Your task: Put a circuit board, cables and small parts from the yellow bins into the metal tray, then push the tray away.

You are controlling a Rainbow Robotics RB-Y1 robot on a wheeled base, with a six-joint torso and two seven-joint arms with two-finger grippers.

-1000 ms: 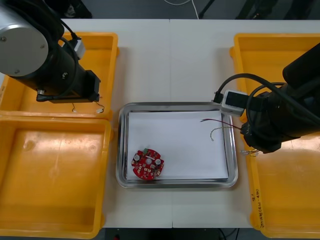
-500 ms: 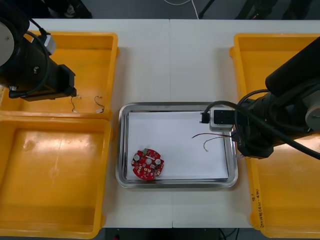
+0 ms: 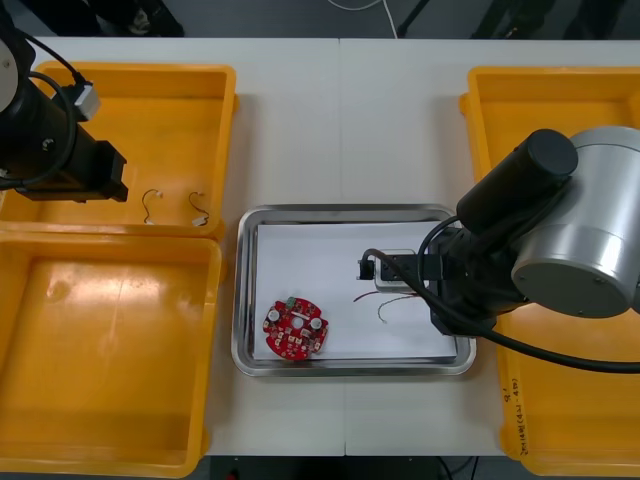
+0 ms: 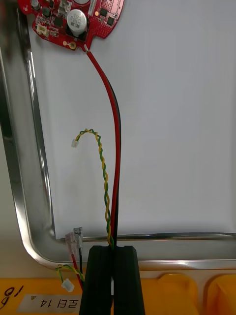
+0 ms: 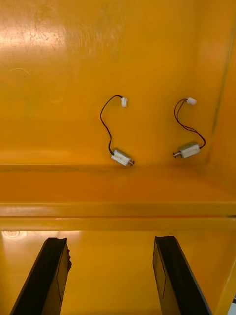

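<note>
We see the right gripper (image 4: pixel 112 248) over the metal tray's (image 3: pixel 240 300) right rim, jaws clamped on a red and black cable (image 4: pixel 117 147) and a twisted yellow and green cable (image 4: pixel 104 182). Both cables stretch out over the tray's white inside toward the round red circuit board (image 3: pixel 294 330), which lies in the tray's near left part. The left gripper (image 5: pixel 110 241) is over the yellow bin (image 3: pixel 120 90) at the tray's far left, fingers apart. Two small metal parts (image 5: pixel 121 157) with thin wires lie in that bin, just beyond the fingers.
</note>
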